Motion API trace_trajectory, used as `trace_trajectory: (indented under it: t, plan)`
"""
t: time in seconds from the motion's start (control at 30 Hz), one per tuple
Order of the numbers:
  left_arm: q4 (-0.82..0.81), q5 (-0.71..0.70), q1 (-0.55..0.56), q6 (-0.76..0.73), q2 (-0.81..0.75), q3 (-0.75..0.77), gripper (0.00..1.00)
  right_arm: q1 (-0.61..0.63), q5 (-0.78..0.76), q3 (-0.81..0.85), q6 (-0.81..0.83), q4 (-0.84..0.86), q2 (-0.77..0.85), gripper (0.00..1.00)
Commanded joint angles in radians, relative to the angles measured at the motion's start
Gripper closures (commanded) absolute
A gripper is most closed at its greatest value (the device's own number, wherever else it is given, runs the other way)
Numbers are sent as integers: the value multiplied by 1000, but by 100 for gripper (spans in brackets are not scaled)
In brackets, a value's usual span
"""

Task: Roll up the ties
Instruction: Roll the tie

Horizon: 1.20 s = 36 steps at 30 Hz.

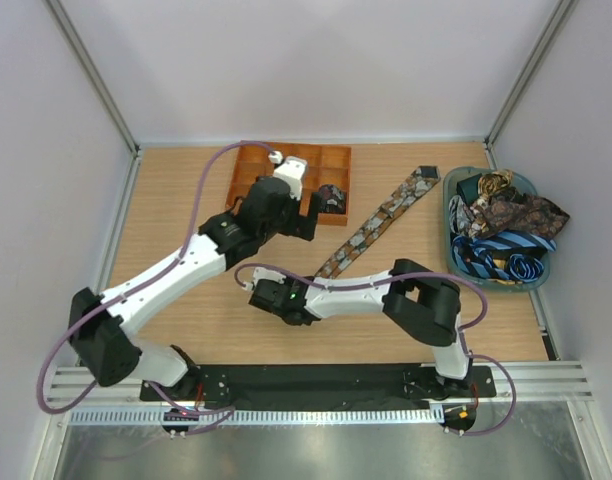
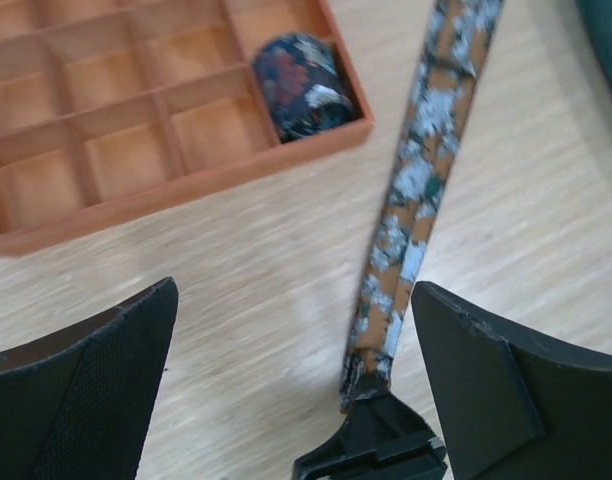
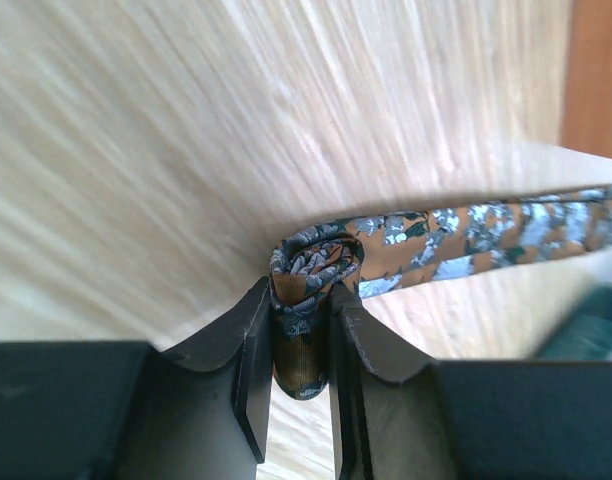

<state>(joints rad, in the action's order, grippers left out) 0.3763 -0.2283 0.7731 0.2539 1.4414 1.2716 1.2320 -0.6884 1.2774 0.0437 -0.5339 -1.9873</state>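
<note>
Paisley tie (image 1: 371, 232) in brown, gold and grey-blue lies stretched on the worktop (image 1: 156, 200), running from the lower centre of the top view up towards the upper right. Its narrow lower end is curled into a small first turn, and the right fingers (image 3: 361, 345) are clenched on that curl, one on each side, low in the middle of the right wrist view. The left fingers (image 2: 96, 380) are spread wide with nothing gripped, held above the worktop just left of the strip. Beyond them, in the upper left of their view, sits the orange tray (image 2: 186, 190), with a rolled dark tie (image 2: 304, 85) in the corner compartment nearest the strip. At the far right of the top view a teal basket (image 1: 448, 230) holds a heap of loose ties (image 1: 506, 225), brown paisley and blue striped
</note>
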Motion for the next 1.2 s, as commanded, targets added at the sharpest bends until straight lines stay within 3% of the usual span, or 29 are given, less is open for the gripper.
trace_trajectory:
  t: [0.0, 0.3, 0.63, 0.97, 1.17]
  plan:
    - [-175, -173, -24, 113, -114, -95, 0, -29, 206, -55, -41, 98, 88, 71]
    - [-227, -275, -113, 288, -326, -277, 0, -137, 490, -203, -87, 239, 231, 71]
    - [-283, -345, -124, 295, -444, -452, 0, -305, 801, -366, -151, 394, 344, 70]
    - [-433, -62, -124, 148, -418, -604, 0, -540, 1189, -428, -237, 512, 300, 70]
    - [-421, 87, -123, 88, -336, -597, 0, -630, 1319, -434, -300, 581, 240, 71]
